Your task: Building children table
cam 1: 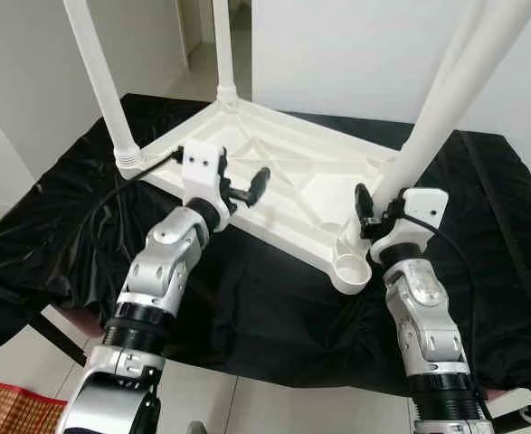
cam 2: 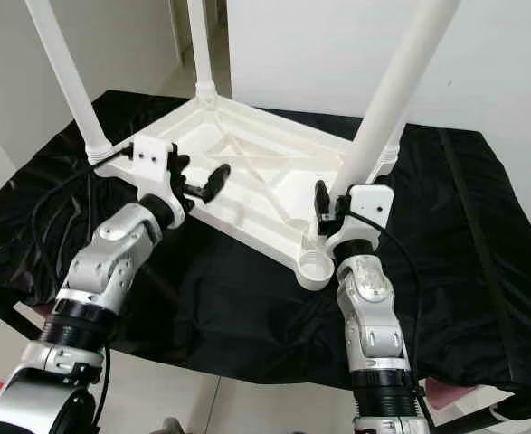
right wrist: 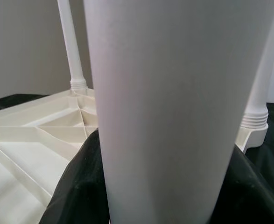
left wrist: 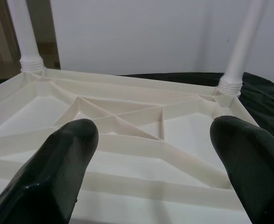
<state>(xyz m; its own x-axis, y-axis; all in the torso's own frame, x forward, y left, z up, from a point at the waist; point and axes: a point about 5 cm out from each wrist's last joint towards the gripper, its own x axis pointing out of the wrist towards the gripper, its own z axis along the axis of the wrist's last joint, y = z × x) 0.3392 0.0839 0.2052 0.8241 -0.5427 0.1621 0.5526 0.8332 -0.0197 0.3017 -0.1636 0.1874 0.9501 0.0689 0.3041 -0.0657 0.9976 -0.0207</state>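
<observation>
White plastic children's tabletop [cam 1: 283,181] lies upside down on black cloth [cam 1: 274,307], w/ three white tube legs screwed into corners. Right gripper [cam 1: 374,206] is clamped round the fourth white plastic leg [cam 1: 446,99], held tilted just above the empty corner socket [cam 1: 351,268]. Left gripper [cam 1: 247,185] spread wide over the near rim, holding nothing.
</observation>
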